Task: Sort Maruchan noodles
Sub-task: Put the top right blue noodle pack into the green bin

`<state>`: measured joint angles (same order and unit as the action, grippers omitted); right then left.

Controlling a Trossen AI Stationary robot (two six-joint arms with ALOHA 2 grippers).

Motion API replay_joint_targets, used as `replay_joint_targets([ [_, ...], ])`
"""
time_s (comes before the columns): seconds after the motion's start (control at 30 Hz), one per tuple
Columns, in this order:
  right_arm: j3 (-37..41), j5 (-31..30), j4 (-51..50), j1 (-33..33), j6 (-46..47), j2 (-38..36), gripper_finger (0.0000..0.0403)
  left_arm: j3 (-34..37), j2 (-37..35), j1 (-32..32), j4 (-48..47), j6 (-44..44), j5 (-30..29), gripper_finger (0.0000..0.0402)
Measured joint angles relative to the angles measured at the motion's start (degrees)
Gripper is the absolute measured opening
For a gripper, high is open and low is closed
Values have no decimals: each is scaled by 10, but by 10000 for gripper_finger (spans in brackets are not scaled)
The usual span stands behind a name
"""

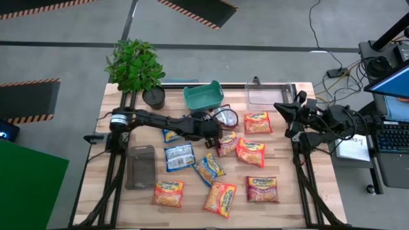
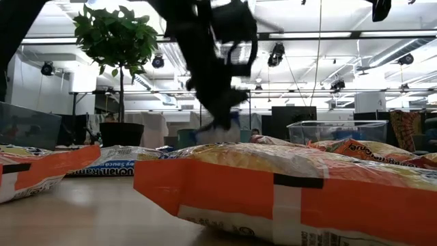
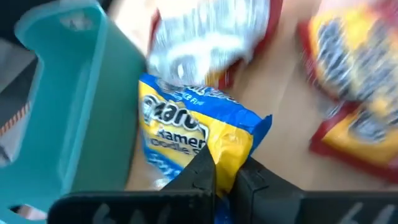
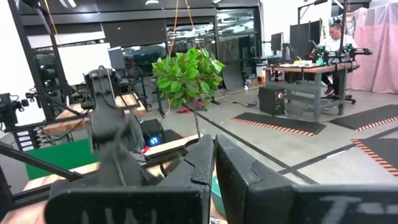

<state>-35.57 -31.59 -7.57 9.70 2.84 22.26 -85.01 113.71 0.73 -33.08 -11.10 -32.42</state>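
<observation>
Maruchan noodles, shiny flat plastic ramen packets [image 1: 250, 155], lie scattered mid-table beside teal plastic tray [image 1: 203, 97]. Left gripper [image 3: 225, 177] near tray, fingers pinched on edge of one blue-and-yellow ramen packet [image 3: 199, 140]. Risk: thin slick edge grip, packet likely slips or swings on lift. Right gripper [image 4: 213, 163] closed, empty, parked at table's right edge.

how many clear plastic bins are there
2: one clear rectangular plastic bin lies left of the blue-and-white packets; the other sits beside the teal plastic tray. None seems hidden.
</observation>
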Motion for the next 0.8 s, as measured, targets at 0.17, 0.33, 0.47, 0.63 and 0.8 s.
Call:
replay_joint_targets([
  [0.17, 0, 0, -3, 0, 0, 0, 9, -27, -53, 4, 1, 27, -11, 0],
  [0.33, 0, 0, -4, 0, 0, 0, 9, -48, -98, 20, 26, 61, -16, 0],
  [0.47, 0, 0, -4, 0, 0, 0, 9, -58, -119, 47, 77, 95, -17, 0],
  [0.63, 0, 0, -4, 0, 0, 0, 9, -65, -131, 95, 128, 108, -16, 0],
  [0.8, 0, 0, -4, 0, -6, 0, 9, -65, -126, 152, 136, 81, -3, 0],
])
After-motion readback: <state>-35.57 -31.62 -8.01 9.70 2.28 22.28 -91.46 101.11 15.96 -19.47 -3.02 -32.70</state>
